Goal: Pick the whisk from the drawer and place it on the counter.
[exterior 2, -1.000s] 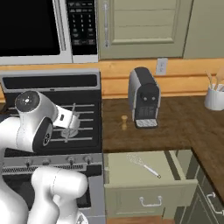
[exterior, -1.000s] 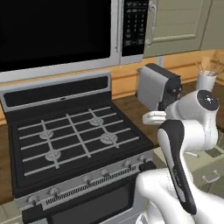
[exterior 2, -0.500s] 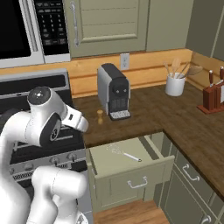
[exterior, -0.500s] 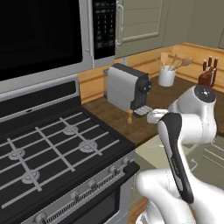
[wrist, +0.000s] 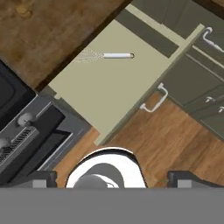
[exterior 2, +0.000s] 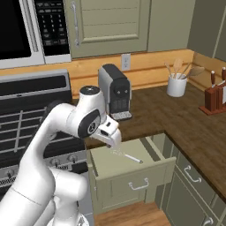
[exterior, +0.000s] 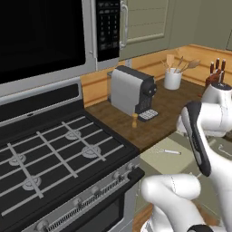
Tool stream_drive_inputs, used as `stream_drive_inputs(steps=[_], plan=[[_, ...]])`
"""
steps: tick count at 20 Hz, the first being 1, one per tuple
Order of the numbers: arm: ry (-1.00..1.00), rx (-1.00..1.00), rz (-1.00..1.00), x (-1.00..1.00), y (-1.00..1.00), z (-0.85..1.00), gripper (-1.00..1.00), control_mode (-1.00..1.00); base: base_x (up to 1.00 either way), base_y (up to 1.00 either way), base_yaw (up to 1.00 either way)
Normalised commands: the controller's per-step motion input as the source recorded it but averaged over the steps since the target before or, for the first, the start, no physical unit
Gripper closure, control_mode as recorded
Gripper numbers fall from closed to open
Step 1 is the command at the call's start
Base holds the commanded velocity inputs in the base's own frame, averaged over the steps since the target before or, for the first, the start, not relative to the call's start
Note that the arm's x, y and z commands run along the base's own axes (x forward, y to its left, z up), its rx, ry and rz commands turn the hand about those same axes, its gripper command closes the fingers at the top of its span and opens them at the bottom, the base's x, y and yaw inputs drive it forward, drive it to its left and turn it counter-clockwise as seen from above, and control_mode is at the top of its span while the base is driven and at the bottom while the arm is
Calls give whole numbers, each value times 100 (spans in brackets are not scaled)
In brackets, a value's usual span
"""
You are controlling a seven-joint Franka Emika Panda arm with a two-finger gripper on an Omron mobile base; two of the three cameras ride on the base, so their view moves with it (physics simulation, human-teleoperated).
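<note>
— Whisk point(wrist: 105, 55) placement, where was it?
— It lay flat on the bottom of the drawer point(wrist: 109, 94), close to the back edge, under the front lip of the table point(exterior 2: 190, 119). Its wire loops pointed toward the stove side and its slim handle toward the drawer's far end. In the right base view the whisk point(exterior 2: 128, 156) showed as a thin pale line on the drawer point(exterior 2: 132, 176) floor, and in the left base view the whisk point(exterior: 166, 152) sat on the drawer point(exterior: 158, 161) just past the table point(exterior: 131, 124) edge.
— Was the drawer open?
— Yes, pulled well out from under the table, with its silver pull on the front wall.
— And the claw?
— The claw point(exterior 2: 115, 142) hung above the drawer's stove-side end, near the back, apart from the whisk. Its fingers were spread; the hand view showed the dark tips at the bottom corners.
— Anything on the table?
— A coffee machine point(exterior 2: 115, 92) stood near the stove point(exterior: 59, 154), a white crock of wooden utensils point(exterior 2: 177, 84) sat toward the backsplash, and a knife block point(exterior 2: 215, 95) stood at the far right edge.
</note>
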Motion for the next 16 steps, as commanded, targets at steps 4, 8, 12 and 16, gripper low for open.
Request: stream_drive_inputs(steps=[4, 8, 12, 16], plan=[[22, 0, -27, -4, -91, -96, -100, -100, 0, 0, 0], [15, 0, -25, 3, -79, -81, -100, -100, 0, 0, 0], [6, 0, -24, 48, -12, -61, -100, -100, 0, 0, 0], [0, 0, -17, 62, 0, -38, -100, -100, 0, 0, 0]])
